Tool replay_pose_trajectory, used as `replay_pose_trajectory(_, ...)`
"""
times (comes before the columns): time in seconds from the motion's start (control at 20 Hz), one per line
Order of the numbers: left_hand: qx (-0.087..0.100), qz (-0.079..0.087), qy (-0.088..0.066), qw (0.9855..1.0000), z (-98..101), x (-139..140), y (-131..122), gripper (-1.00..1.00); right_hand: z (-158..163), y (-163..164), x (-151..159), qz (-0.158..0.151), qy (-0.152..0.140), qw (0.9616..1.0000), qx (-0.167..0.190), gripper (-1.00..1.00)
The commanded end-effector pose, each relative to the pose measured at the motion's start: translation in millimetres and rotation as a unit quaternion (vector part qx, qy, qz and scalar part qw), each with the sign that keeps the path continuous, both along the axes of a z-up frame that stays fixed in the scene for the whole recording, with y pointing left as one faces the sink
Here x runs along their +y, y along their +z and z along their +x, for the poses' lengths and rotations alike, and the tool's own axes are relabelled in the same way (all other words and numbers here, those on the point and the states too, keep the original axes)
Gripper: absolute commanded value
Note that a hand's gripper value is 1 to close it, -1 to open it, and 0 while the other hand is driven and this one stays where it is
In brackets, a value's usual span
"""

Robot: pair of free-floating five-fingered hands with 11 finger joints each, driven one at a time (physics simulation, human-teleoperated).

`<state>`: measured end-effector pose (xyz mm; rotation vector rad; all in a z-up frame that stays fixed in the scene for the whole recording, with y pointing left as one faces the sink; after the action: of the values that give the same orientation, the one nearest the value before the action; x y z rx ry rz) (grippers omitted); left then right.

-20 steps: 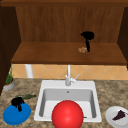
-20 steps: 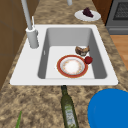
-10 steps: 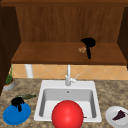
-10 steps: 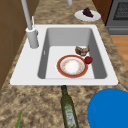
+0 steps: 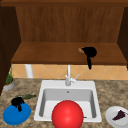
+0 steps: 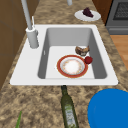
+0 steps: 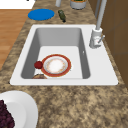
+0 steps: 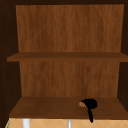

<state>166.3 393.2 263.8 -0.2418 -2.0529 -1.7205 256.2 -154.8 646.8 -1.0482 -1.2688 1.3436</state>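
Note:
My right hand (image 5: 89, 53) rests low on the wooden shelf (image 5: 50, 53) above the sink, its fingers curled on a small brown thing (image 5: 80, 50) at its left side. The upper view shows that hand (image 8: 89, 104) and the brown thing (image 8: 81, 104) on the bottom shelf (image 8: 50, 107). Down at the left, my left hand (image 5: 17, 102) hovers just over a blue plate (image 5: 16, 115) on the counter. In the sink (image 6: 67, 37) lie a red-rimmed plate (image 6: 72, 66), a small red ball (image 6: 88, 60) and a brown lump (image 6: 82, 50).
The faucet (image 5: 68, 76) stands behind the basin. A green bottle (image 6: 68, 110) lies on the counter between the sink and the blue plate (image 6: 110, 107). At the right is a white plate with a dark purple piece (image 5: 117, 116). A potted plant (image 5: 8, 82) sits far left.
My right hand has come down a little to the brown thing, from just above the shelf to its surface. The left hand has stayed where it was.

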Motion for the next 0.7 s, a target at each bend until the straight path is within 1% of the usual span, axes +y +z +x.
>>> replay_pose_trajectory(0.0,0.0,0.0,0.0,1.0,0.0,0.0,0.0,0.0,-30.9,-25.1,0.0,-0.006,-0.01,0.9999,-0.001,-1.0)
replay_pose_trajectory(0.4,0.0,0.0,0.0,1.0,0.0,0.0,0.0,0.0,-95.5,-87.2,-10.0,-0.01,-0.003,0.9994,-0.033,-1.0)
replay_pose_trajectory(0.55,0.0,0.0,0.0,1.0,0.0,0.0,0.0,0.0,-120.1,-111.4,-7.9,-0.013,-0.005,0.9991,-0.041,-1.0)
replay_pose_trajectory(0.65,0.0,0.0,0.0,1.0,0.0,0.0,0.0,0.0,-121.1,-128.2,-5.8,-0.003,-0.007,0.9997,-0.023,-1.0)
